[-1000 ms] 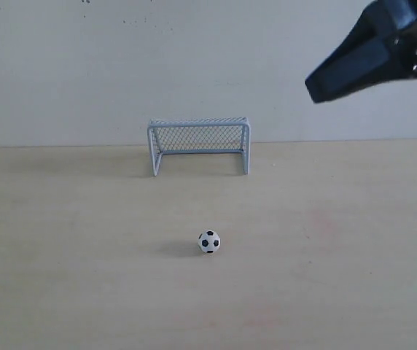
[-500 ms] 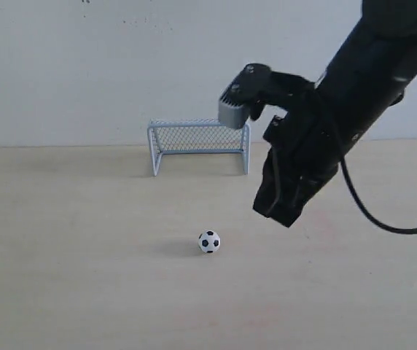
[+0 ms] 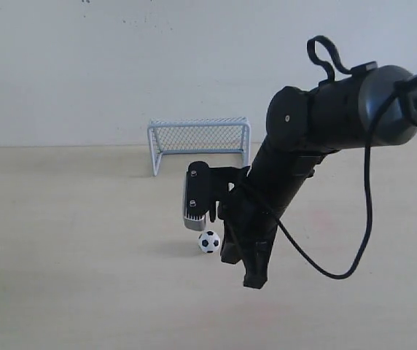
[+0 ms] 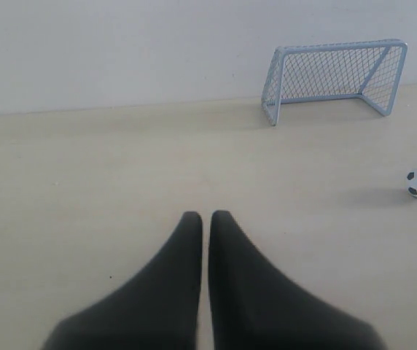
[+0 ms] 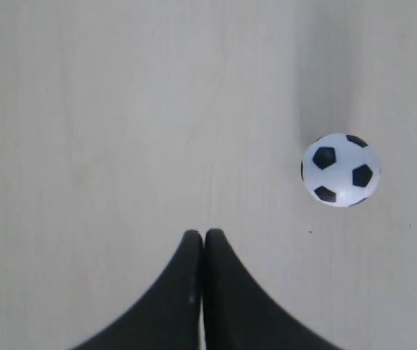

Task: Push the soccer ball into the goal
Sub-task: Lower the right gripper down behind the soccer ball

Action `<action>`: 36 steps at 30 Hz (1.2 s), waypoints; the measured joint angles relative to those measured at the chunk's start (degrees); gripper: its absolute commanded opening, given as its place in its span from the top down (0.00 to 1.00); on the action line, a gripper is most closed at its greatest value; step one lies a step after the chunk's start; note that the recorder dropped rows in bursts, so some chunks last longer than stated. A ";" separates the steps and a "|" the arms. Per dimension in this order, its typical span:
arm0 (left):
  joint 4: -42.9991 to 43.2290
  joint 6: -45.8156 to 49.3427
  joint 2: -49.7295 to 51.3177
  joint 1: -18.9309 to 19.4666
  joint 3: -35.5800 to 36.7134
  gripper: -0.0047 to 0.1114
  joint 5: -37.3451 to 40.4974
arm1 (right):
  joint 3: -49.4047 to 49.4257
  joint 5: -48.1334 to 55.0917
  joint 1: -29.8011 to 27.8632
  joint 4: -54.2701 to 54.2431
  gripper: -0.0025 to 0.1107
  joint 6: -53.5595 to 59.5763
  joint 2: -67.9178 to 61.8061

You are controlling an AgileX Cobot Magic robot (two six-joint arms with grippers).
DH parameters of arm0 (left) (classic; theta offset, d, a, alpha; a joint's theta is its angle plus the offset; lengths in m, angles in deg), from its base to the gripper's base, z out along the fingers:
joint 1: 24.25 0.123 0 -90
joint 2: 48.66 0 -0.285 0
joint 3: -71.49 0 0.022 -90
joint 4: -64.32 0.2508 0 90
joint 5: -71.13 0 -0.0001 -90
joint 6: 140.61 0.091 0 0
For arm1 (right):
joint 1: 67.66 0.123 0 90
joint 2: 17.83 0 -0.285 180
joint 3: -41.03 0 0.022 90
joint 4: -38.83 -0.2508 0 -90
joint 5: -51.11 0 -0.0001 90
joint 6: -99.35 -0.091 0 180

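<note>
You are holding the right end effector (image 5: pixel 203 233) with its fingers pressed together on nothing, tip hanging low over the counter (image 3: pixel 84 255). The left end effector (image 4: pixel 205 215) is sitting well off to the side, its fingers drawn all but together and also holding nothing.

The soccer ball (image 5: pixel 340 169) is resting on the counter just beside the right tip and apart from it, not in line with the fingers. The goal (image 3: pixel 199 123) is standing well beyond the ball against the wall, its mouth facing the ball.

That offset is what you are risking. If you are driving forward from here, the narrow closed tip is likely missing the ball or clipping its edge, sending it rolling sideways past a post. A hard strike is likely bouncing it back off the netting or shifting the light frame. The grey wrist camera housing (image 3: pixel 196 204) is hanging just above the ball and could be nudging it first.

No brand, label or writing is showing legibly on the ball, goal or arm.
</note>
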 measured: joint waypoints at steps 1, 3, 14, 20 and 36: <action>0.00 0.00 0.00 0.00 0.00 0.92 0.00 | -0.15 -0.21 0.00 0.00 0.98 0.11 -0.50; 0.00 0.00 0.00 0.00 0.00 0.92 0.00 | -1.59 0.40 0.00 0.10 0.98 0.35 -1.22; 0.00 0.00 0.00 0.00 0.00 0.92 0.00 | -14.93 14.48 0.08 1.75 0.98 -1.61 -7.35; 0.00 0.00 0.00 0.00 0.00 0.92 0.00 | -12.77 9.84 0.08 1.02 0.98 5.61 -10.86; 0.00 0.00 0.00 0.00 0.00 0.92 0.00 | -12.66 7.73 0.08 -0.84 0.98 8.28 -13.84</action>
